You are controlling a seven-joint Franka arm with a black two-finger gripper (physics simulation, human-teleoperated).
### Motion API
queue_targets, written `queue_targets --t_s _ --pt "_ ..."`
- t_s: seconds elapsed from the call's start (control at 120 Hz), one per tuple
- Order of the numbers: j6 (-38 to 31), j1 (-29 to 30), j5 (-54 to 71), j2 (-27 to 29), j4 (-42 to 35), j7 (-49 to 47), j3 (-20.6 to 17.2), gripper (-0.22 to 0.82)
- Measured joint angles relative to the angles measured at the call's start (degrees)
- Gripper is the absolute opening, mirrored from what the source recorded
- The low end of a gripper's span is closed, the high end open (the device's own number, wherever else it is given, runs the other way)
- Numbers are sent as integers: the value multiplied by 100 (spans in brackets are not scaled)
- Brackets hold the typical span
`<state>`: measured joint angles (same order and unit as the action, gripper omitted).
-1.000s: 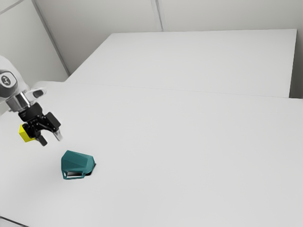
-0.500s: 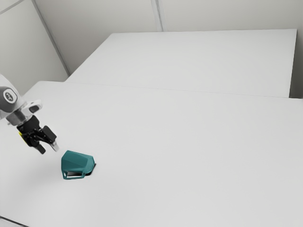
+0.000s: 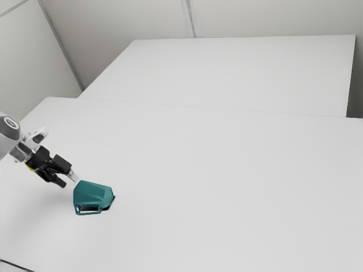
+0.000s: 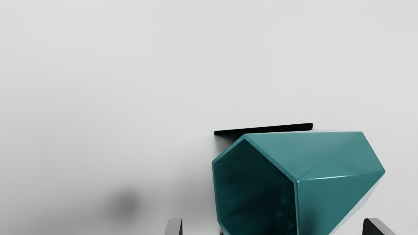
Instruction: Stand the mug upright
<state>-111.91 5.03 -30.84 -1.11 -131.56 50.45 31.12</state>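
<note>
The black two-finger pincer (image 3: 67,180) is hanging just beside the mug's wide end, toward the exterior view's left, with its fingers standing well apart and holding nothing between them. The teal, faceted mug (image 3: 93,194) with its angular loop handle (image 3: 89,212) is lying on its side on the smooth white bench (image 3: 215,187). In the wrist view the mug is showing largely between the two fingertips of the pincer (image 4: 273,227), its open mouth turning toward one finger and its narrower closed end reaching past the line of the other. Whether either finger is touching the mug, I cannot tell. A thin black strip (image 4: 264,128) is running along the mug's side; what it is, I cannot tell. A soft dark shadow (image 4: 125,204) is spreading over the bench, off the mug's mouth.

Up from the mug, toward the exterior view's left, the white and grey arm (image 3: 7,139) is carrying a round emblem (image 3: 9,122), too small to read. A yellow object (image 3: 30,167) is peeking out behind the pincer, farther from the mug. Beyond the mug, pale grey walls (image 3: 125,17) are rising behind the bench.
</note>
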Motion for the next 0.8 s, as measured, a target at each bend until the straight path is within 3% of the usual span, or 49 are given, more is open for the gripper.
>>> queue_targets --t_s 0.8 --pt "616 -38 -1376 -408 -279 1083 0 60"
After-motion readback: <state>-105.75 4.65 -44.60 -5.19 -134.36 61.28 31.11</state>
